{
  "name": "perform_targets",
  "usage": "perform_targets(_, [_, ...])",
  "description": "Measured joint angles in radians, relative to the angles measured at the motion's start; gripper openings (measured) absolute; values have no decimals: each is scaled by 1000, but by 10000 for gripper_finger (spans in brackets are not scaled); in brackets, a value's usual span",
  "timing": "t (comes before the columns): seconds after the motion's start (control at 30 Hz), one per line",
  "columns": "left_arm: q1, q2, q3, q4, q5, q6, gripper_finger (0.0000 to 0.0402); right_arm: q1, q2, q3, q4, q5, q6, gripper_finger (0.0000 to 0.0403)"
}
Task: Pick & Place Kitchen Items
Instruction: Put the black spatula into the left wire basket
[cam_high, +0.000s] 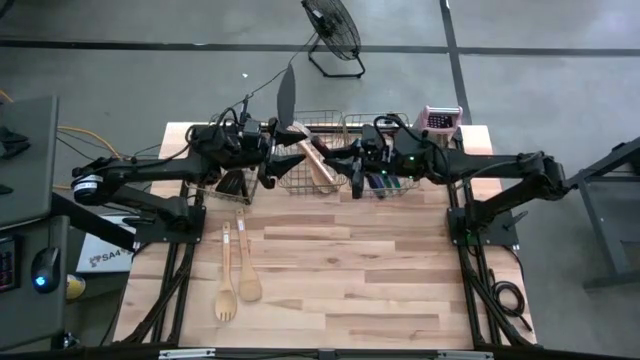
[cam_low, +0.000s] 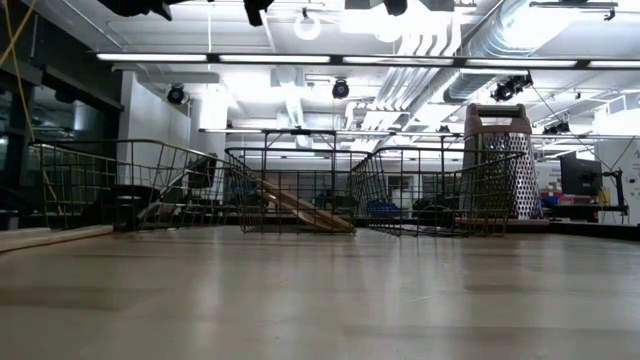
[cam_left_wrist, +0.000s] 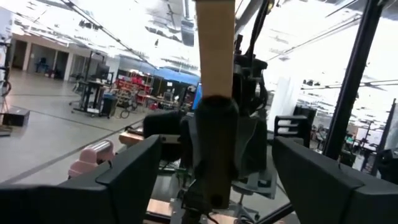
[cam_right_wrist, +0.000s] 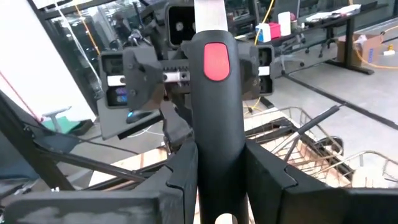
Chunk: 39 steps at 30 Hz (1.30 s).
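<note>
One dark spatula (cam_high: 287, 100) with a red-buttoned black handle.

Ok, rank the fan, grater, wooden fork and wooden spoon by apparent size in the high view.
Largest: fan, though it stands on the floor, farther from the camera.
Next: fork and spoon, too alike to rank.
Smallest: grater, seen from above.

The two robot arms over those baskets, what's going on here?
Both arms are up over the wire baskets at the back of the table. The right gripper is shut on a black handle with a red patch. The left gripper is open, with a pale-shafted utensil standing between its fingers, unclamped. A wooden spoon and wooden fork lie on the tabletop on the left arm's side.
</note>
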Motion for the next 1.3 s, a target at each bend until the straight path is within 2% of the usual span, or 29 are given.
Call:
perform_targets(0.37, [0, 0, 0, -6, -4, 0, 308, -5, 114, 0, 184, -35, 23, 94])
perform_targets(0.63, [0, 0, 0, -8, -4, -1, 301, 0, 147, -1, 196, -36, 21, 94])
perform_targets(0.8, [0, 0, 0, -8, -5, -4, 248, 4, 149, -1, 196, -33, 21, 94])
perform_targets(1.07, [0, -1, 0, -44, -4, -8, 114, 3, 149, -1, 195, -29, 17, 94])
perform_targets(1.3, [0, -2, 0, -57, -4, -8, 107, 3, 149, -1, 191, -28, 15, 94])
